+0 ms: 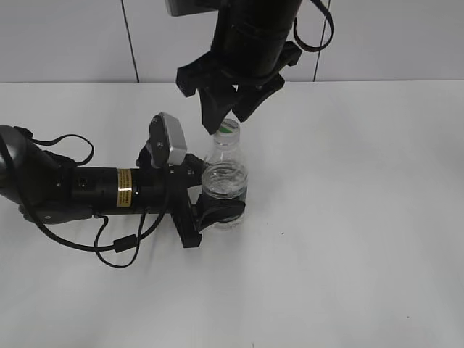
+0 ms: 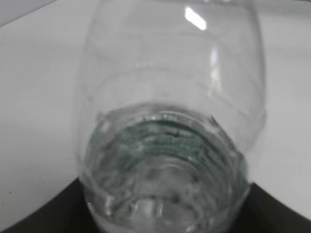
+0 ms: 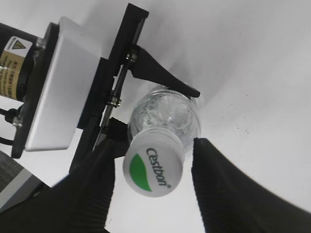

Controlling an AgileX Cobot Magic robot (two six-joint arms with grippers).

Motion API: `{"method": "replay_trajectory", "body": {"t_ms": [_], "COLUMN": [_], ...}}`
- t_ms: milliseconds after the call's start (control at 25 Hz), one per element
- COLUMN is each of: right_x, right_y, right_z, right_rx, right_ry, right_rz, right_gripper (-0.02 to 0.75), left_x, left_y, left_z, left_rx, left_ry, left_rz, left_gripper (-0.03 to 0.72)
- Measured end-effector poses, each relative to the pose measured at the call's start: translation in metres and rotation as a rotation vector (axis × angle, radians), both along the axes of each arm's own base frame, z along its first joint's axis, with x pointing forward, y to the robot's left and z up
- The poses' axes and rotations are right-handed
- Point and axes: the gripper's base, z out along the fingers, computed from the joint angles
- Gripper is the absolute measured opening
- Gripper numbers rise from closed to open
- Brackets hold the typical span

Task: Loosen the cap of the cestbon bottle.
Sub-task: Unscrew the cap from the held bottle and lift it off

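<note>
Our left claw (image 1: 217,210) hugs the bottle (image 1: 225,181); right claw (image 3: 150,189) (wide open) could bump the cap (image 3: 153,166) sideways.

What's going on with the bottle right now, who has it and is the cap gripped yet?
The left gripper is clamped around the lower body of the cestbon bottle, holding it upright on the white table. The right gripper hangs above with its fingers open on either side of the cap. There is a gap on both sides, so the cap is not gripped yet.
</note>
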Motion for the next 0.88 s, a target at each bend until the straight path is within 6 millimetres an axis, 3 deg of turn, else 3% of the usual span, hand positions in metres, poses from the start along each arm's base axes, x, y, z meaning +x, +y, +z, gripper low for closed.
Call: {"method": "replay_trajectory", "body": {"t_ms": [520, 720, 880], "right_x": [-0.0014, -0.0017, -0.002], "right_y": [-0.0023, -0.0019, -0.0015], "right_z": [-0.008, -0.008, -0.008], "right_rx": [-0.026, -0.025, -0.03], "right_ry": [0.017, 0.016, 0.003], "right_rz": [-0.003, 0.005, 0.049], "right_gripper": [0.388, 0.295, 0.295], "left_x": [0.0004, 0.0007, 0.0008], "left_y": [0.0004, 0.0003, 0.0003], "left_z": [-0.0007, -0.0006, -0.0005], "left_rx": [0.007, 0.006, 0.006], "left_ry": [0.005, 0.006, 0.007], "left_rz": [0.007, 0.009, 0.009], "left_gripper": [0.414, 0.414, 0.414]}}
